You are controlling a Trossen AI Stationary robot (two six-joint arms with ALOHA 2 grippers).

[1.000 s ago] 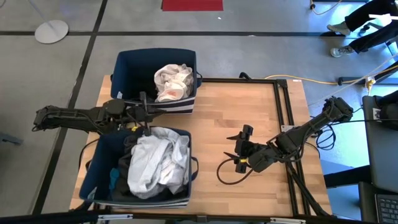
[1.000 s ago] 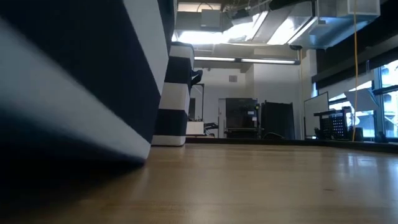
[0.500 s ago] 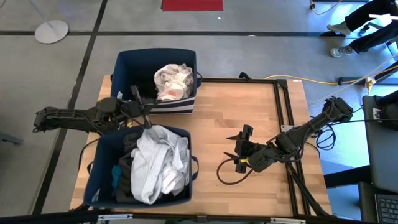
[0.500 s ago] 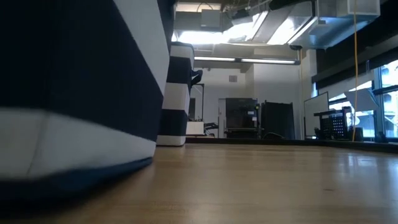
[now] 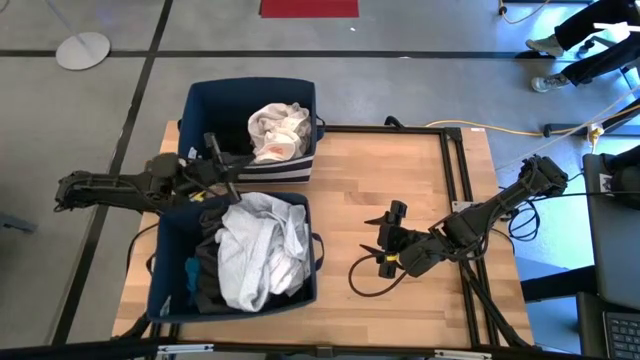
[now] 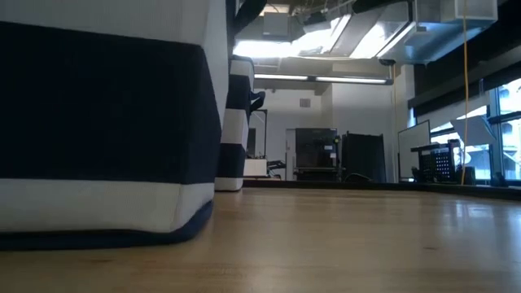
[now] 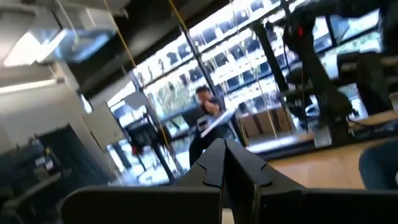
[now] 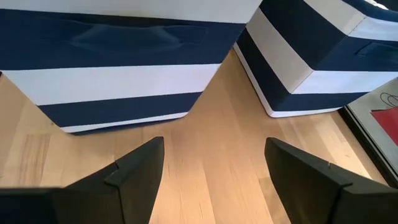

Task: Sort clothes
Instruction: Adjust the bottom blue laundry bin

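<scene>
Now the clothes sit in two heaps: a pale grey-white garment [image 5: 262,245] lies crumpled on top of black fabric [image 5: 208,275] and a bit of teal cloth [image 5: 191,271] inside the near bin [image 5: 312,262], and a cream garment [image 5: 277,130] is bunched in the far bin [image 5: 250,92]. The left gripper [image 5: 216,165] hangs between the two bins, just beyond the near bin's far rim and just short of the far bin's striped side, with the grey-white garment close below it and the cream one a little farther off. In the left wrist view its two dark fingers [image 7: 242,165] meet at a point, pressed together on nothing, and a person [image 7: 208,118] shows blurred in the room beyond. The right gripper [image 5: 388,238] is held well above the bare wooden table [image 5: 400,165], well apart from both bins, which lie out ahead of it. Its fingers [image 8: 140,171] stand wide apart in the right wrist view, holding nothing, with both striped bins straight in front of them. A black cable [image 5: 365,283] loops in the air just beside this gripper.
</scene>
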